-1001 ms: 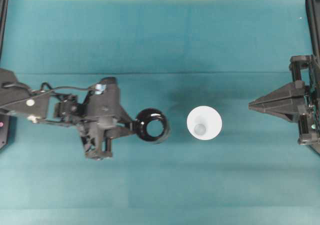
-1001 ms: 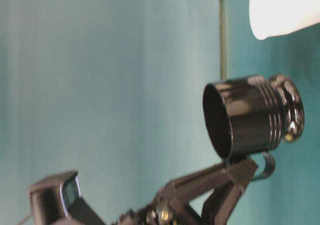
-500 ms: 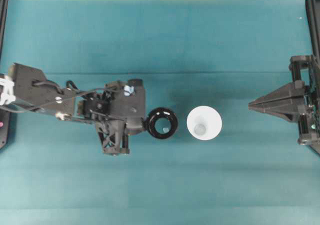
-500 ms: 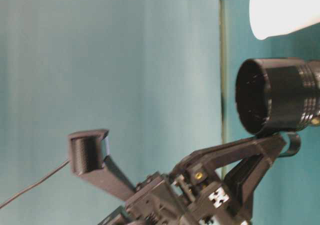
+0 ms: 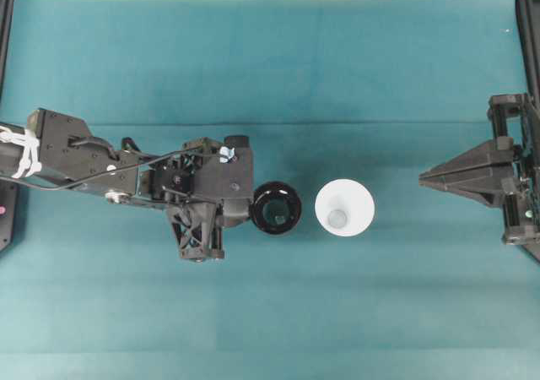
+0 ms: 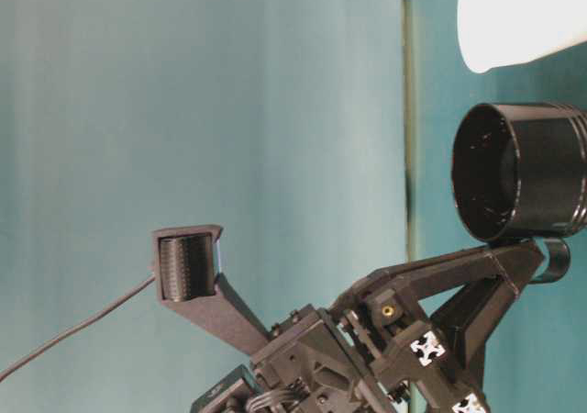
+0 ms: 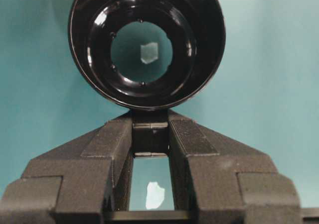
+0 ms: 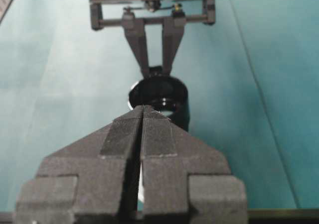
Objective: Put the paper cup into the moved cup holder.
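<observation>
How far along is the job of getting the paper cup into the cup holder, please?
In hand: the left gripper is shut on the handle of the cup holder, holding it upright beside the paper cup. Left: the cup stands untouched on the cloth, outside the holder; the right gripper sits shut and empty, well away.

My glossy black round cup holder, a mug-like cylinder with a small side handle, is held above the teal cloth with its mouth up and its dark inside showing stepped rings and a see-through bottom. Its handle is pinched between my left gripper fingers. Just beside it, apart, stands the plain white paper cup, upright, wide round rim tapering to a smaller base, its inside bare.
</observation>
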